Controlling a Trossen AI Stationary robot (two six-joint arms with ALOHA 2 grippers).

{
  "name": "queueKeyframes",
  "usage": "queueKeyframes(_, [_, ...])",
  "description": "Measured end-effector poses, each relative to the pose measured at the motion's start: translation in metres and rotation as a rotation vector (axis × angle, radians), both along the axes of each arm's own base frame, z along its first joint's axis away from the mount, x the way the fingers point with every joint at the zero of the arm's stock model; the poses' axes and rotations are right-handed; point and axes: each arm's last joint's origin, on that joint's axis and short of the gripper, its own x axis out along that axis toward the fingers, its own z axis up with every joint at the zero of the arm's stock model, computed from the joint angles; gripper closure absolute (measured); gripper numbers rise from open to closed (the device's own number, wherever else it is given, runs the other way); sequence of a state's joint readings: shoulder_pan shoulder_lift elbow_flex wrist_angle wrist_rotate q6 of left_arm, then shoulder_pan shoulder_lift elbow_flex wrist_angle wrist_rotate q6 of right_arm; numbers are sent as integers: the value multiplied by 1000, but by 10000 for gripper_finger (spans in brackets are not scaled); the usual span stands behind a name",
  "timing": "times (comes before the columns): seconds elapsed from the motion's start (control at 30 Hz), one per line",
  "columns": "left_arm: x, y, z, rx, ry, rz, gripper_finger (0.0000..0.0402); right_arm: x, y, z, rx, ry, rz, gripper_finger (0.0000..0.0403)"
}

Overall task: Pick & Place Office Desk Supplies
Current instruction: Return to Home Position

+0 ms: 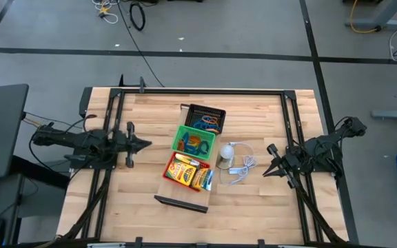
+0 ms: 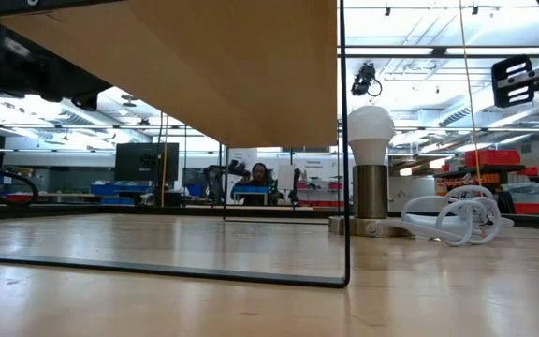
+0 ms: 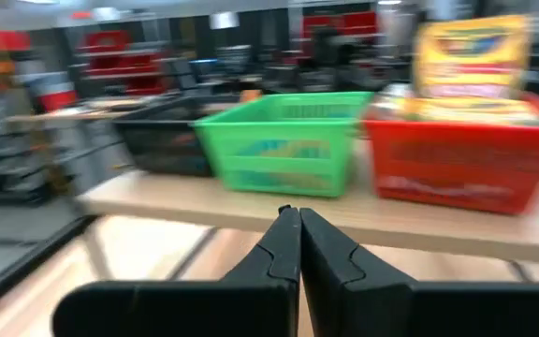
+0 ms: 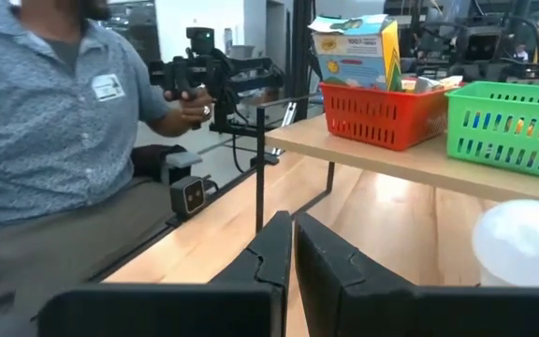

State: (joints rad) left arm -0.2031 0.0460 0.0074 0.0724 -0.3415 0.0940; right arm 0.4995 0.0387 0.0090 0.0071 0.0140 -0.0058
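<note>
Left gripper (image 3: 298,213) hovering near tabletop's (image 1: 267,207) left edge, fingers pressing together, gripping nothing. Right gripper (image 4: 294,221) hovering near right edge, likewise closed, empty. Crayon boxes (image 4: 349,51) sitting in red tray (image 4: 372,120), mid-tabletop.

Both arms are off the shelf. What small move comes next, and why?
Probably only settle both arms at rest: left gripper and right gripper are shut, empty, and black bin, green bin and red bin stand on the shelf.

Frame centre: black tray (image 1: 205,109), green tray (image 1: 177,140) and red tray (image 1: 165,173) in a diagonal row on a wooden shelf (image 3: 204,201). White bulb lamp (image 1: 225,156) and coiled cable (image 1: 243,169) stand just right of the trays.
</note>
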Motion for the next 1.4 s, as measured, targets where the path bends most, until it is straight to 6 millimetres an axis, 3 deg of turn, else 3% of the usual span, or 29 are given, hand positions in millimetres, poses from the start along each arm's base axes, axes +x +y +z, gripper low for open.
queueKeyframes(0.23, [0,-6,1,83,-12,-214,377,0,0,0,-9,-4,0,378])
queueKeyframes(0.4, [0,-2,3,55,-27,-72,370,0,0,0,-8,-3,1,378])
queueKeyframes(0.53, [0,-4,6,52,-55,-138,369,0,0,0,-8,-3,1,378])
queueKeyframes(0.8, [-3,6,16,-352,-236,180,369,0,0,0,-9,-3,1,378])
queueKeyframes(1.4, [-4,7,14,-361,-234,222,369,0,0,0,-8,-2,3,378])
